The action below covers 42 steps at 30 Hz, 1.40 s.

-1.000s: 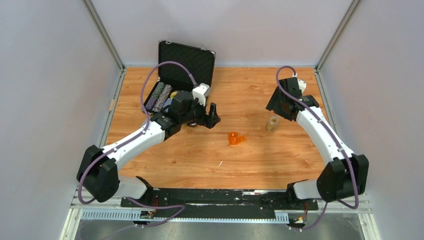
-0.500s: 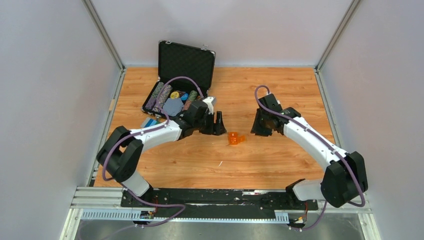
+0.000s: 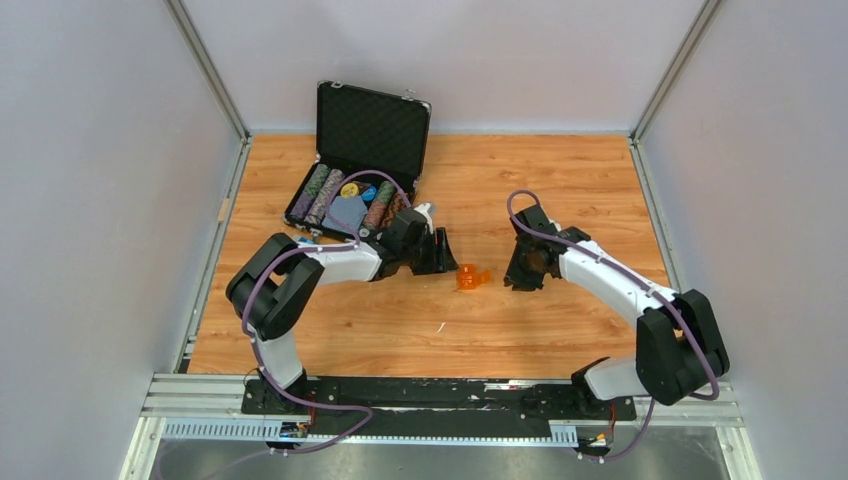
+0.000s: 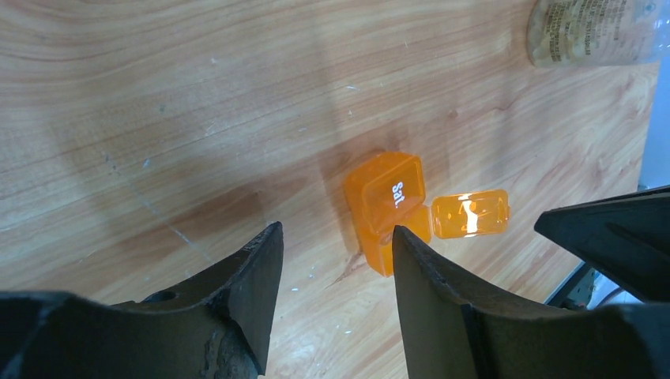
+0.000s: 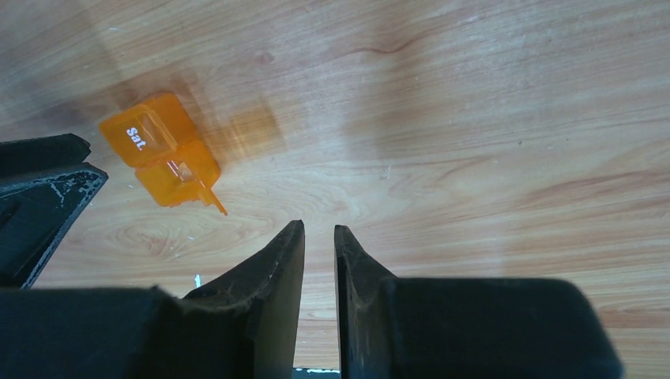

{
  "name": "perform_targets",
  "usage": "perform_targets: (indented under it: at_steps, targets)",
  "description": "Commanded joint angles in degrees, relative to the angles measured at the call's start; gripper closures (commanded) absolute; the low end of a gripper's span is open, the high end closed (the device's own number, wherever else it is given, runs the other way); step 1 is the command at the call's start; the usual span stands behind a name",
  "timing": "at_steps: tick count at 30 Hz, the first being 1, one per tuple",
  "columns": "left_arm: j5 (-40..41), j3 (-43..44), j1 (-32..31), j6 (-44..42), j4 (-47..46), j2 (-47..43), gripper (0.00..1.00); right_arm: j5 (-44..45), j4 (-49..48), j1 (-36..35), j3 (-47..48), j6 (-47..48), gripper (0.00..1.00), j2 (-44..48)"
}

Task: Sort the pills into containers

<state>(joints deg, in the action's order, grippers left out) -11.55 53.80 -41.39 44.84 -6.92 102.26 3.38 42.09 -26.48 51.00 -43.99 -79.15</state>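
The containers (image 3: 470,277) are a tiny translucent orange box of joined compartments on the wooden table, between both arms. One lid marked "Sat" (image 4: 397,193) faces up, and a neighbouring lid (image 4: 470,213) hangs open. My left gripper (image 3: 445,256) is low just left of the box, open, with nothing between its fingers (image 4: 336,230); one fingertip (image 4: 407,245) is close beside the box. My right gripper (image 3: 520,272) is low to the right of the box (image 5: 162,158), shut and empty (image 5: 318,227). No pills are in view.
An open black case (image 3: 372,120) with striped chip rows (image 3: 325,192) stands at the back left, behind the left arm. A clear labelled bottle (image 4: 592,31) is beyond the orange box. Grey walls enclose the table on three sides.
Both arms have swung inward and down towards the orange box. The left jaws have narrowed. The right jaws have closed, and the right arm now hides the bottle in the top view.
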Motion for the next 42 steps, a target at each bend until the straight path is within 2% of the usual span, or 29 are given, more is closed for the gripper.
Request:
perform_targets:
  at_steps: [1,9,15,25,35,38,42]
  targets:
    - [-0.24,1.87,-0.81,2.35,-3.88,1.82,0.41,-1.28,-4.05,0.15,-1.0,-1.76,0.79,-1.68]
    - [-1.72,1.33,-0.85,5.06,-6.12,4.06,0.41,-1.95,-6.82,1.34,-1.96,-1.27,0.8,-5.66]
    - [-0.51,1.95,-0.89,5.97,-4.39,4.34,0.42,-2.41,-8.32,1.43,-1.94,-0.75,0.8,-7.56]
    - [1.33,5.66,-1.94,2.57,2.65,5.23,0.48,-7.63,-13.24,2.8,-3.5,1.2,0.81,-8.8]
    - [2.83,6.18,-1.94,7.26,5.73,7.17,0.59,-11.92,-17.26,3.19,-4.33,4.61,0.8,-7.81]
    - [3.05,6.18,-1.94,8.25,5.9,7.29,0.6,-12.62,-17.49,3.18,-4.62,5.04,0.79,-7.3]
    - [2.84,5.95,-1.94,9.38,5.49,7.36,0.55,-13.09,-17.94,3.14,-5.32,5.23,0.76,-6.44]
